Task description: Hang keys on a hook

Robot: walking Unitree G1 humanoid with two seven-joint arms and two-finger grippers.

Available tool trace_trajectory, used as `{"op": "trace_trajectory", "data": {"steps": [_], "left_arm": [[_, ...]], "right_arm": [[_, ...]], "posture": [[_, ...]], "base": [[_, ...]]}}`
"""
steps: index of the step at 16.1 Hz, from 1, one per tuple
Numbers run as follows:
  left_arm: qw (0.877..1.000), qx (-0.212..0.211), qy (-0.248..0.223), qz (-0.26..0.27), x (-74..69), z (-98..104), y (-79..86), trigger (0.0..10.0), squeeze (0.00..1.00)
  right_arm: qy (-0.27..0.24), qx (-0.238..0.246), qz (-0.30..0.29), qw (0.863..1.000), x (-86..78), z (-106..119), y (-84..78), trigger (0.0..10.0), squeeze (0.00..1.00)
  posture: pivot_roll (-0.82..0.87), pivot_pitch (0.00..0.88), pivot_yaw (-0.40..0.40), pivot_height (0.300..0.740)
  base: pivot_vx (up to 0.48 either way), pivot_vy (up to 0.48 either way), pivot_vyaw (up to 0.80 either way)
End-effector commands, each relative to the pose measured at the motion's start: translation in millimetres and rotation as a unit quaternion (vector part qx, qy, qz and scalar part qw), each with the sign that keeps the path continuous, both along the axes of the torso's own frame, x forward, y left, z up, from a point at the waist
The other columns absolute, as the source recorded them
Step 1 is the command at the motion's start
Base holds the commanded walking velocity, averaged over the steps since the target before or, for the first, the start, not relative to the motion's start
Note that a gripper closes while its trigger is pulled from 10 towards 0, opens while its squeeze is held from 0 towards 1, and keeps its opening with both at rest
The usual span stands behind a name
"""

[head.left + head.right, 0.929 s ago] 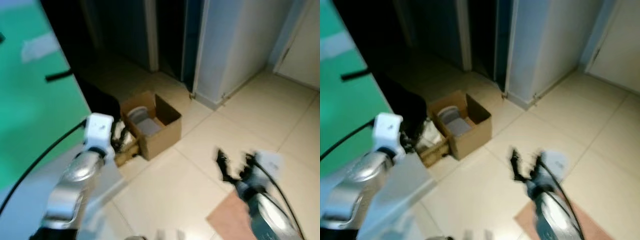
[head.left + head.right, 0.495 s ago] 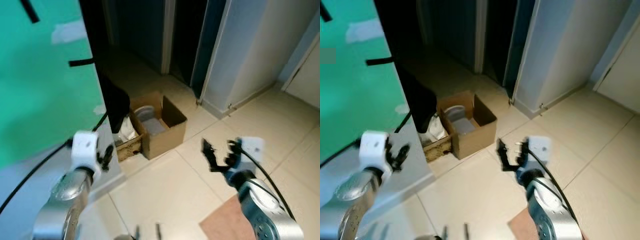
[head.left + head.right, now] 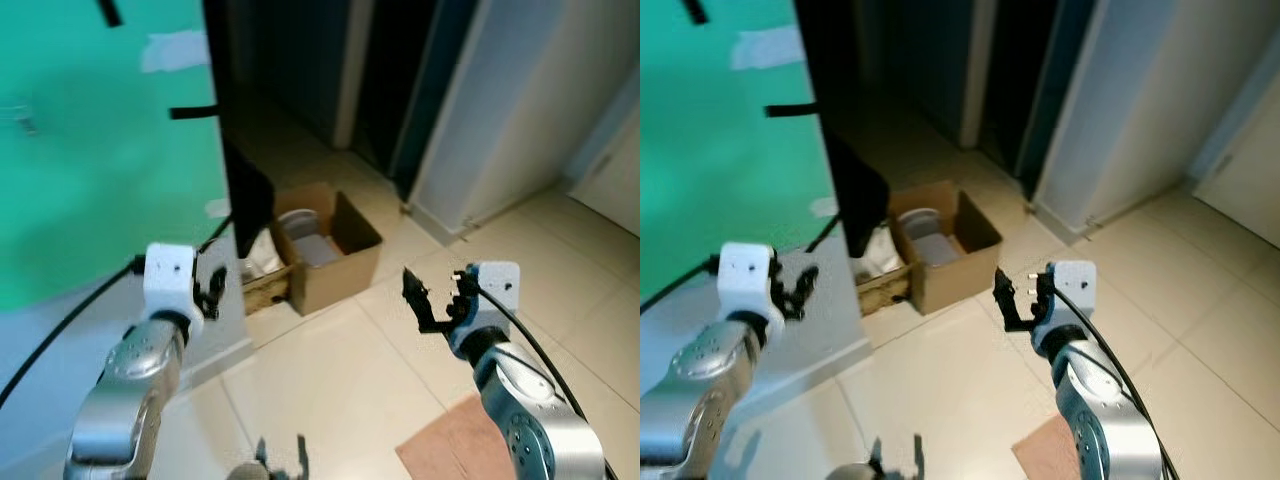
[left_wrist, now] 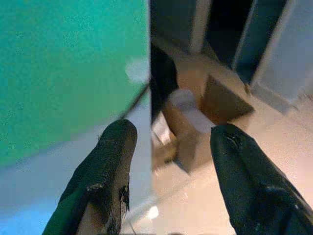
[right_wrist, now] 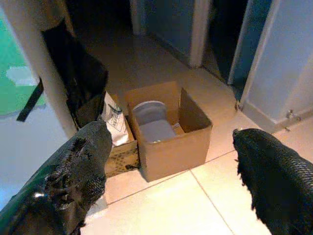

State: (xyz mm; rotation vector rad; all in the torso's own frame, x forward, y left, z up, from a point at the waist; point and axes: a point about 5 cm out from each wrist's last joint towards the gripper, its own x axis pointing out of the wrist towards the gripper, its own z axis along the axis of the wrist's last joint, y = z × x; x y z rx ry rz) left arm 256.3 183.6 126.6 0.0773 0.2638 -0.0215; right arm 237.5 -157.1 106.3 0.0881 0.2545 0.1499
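My left gripper is raised in front of the green wall panel, close to its lower edge. In the left wrist view its black fingers stand apart with nothing between them, so it is open. My right gripper is held up over the tiled floor, to the right of a cardboard box. The right wrist view shows its fingers spread wide and empty. A small pale fitting sits on the green panel at far left, too faint to identify.
The open cardboard box holds a grey container. A black bag hangs at the panel's edge above a smaller box of packets. Dark doorways lie behind. A brown mat lies on the floor at lower right.
The camera has swung, so the green wall, bag and box now sit further right and the blur is gone. The right gripper has stayed at about the same height and moved left; both stay empty.
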Motion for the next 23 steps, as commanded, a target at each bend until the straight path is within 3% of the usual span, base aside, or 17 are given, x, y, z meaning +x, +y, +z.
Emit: {"op": "trace_trajectory", "data": {"steps": [1, 4, 6, 8, 12, 13, 14, 16, 17, 18, 19, 21, 22, 23], "left_arm": [[1.0, -0.003, -0.012, 0.004, 5.6, 2.8, -2.5, 10.0, 0.0], [0.998, -0.003, -0.053, 0.032, 11.7, 12.1, -0.1, 10.0, 0.0], [0.999, -0.006, -0.043, 0.011, 9.6, 9.0, -2.7, 10.0, 0.0], [0.999, 0.009, -0.049, -0.015, 7.7, 9.7, -6.5, 10.0, 0.0], [0.997, 0.041, -0.069, 0.018, 11.5, 9.5, -1.9, 10.0, 0.02], [0.996, 0.045, -0.076, 0.013, 13.0, 12.1, -2.3, 10.0, 0.09], [0.995, 0.04, -0.087, 0.004, 13.9, 15.1, -3.9, 10.0, 0.35], [0.994, 0.032, -0.101, 0.021, 14.5, 16.1, -3.4, 10.0, 0.37], [0.995, 0.012, -0.082, 0.048, 15.1, 12.2, -1.3, 10.0, 0.59], [0.998, -0.011, -0.062, 0.023, 14.8, 11.4, -4.0, 10.0, 0.72], [0.998, -0.008, -0.059, 0.003, 14.7, 12.0, -5.4, 10.0, 0.72], [0.993, 0.088, -0.064, 0.05, 15.0, 11.6, 4.6, 10.0, 0.64], [0.995, 0.077, -0.064, 0.027, 16.0, 10.5, 3.0, 10.0, 0.49], [0.995, 0.071, -0.063, 0.024, 16.3, 10.2, 2.8, 10.0, 0.46]], "right_arm": [[-0.017, -0.041, -0.006, 0.999, 3.6, 1.8, -3.4, 10.0, 1.0], [-0.025, -0.045, -0.049, 0.997, 8.6, 4.1, -10.7, 10.0, 1.0], [-0.018, -0.037, -0.068, 0.997, 13.2, 3.3, -14.3, 10.0, 1.0], [-0.041, -0.059, -0.033, 0.997, 17.1, 8.8, -8.2, 10.0, 1.0], [-0.046, -0.037, -0.023, 0.998, 18.0, 9.3, -2.2, 10.0, 1.0], [-0.04, -0.036, -0.033, 0.998, 17.5, 8.4, -3.5, 10.0, 1.0], [-0.04, -0.044, -0.034, 0.998, 17.4, 8.5, -4.7, 10.0, 1.0], [-0.039, -0.04, -0.042, 0.998, 16.8, 8.8, -7.1, 10.0, 1.0], [-0.039, -0.045, -0.059, 0.996, 17.5, 8.8, -12.4, 10.0, 1.0], [-0.041, -0.051, -0.069, 0.995, 18.3, 10.4, -14.9, 10.0, 1.0], [-0.05, -0.048, -0.068, 0.995, 19.5, 14.0, -14.8, 10.0, 1.0], [-0.053, -0.071, -0.051, 0.995, 19.4, 13.5, -14.2, 10.0, 1.0], [-0.051, -0.068, -0.056, 0.995, 19.2, 13.6, -14.7, 10.0, 1.0], [-0.051, -0.062, -0.058, 0.995, 19.2, 13.9, -14.8, 10.0, 1.0]], "posture": [[-0.06, 0.0, -0.047, 0.74], [-0.05, 0.0, -0.047, 0.74], [-0.03, 0.0, -0.05, 0.74], [-0.03, 0.0, -0.055, 0.74], [-0.03, 0.0, -0.048, 0.74], [-0.04, 0.0, -0.047, 0.74], [-0.04, 0.0, -0.046, 0.74], [-0.04, 0.0, -0.043, 0.74], [-0.05, 0.0, -0.039, 0.74], [-0.05, 0.0, -0.04, 0.74], [-0.05, 0.0, -0.04, 0.74], [-0.05, 0.0, -0.04, 0.74], [-0.05, 0.0, -0.036, 0.74], [-0.05, 0.0, -0.035, 0.74]], "base": [[0.0, 0.0, 0.5], [0.0, 0.0, 0.71], [0.0, 0.0, 0.8], [0.0, 0.0, 0.8], [0.0, 0.0, 0.8], [0.0, 0.0, 0.8], [0.0, 0.0, 0.8], [0.0, 0.0, 0.8], [0.0, 0.0, 0.8], [0.0, 0.0, 0.8], [0.0, 0.0, 0.8], [0.0, 0.0, 0.8], [0.0, 0.0, 0.8], [0.0, 0.0, 0.8]]}}
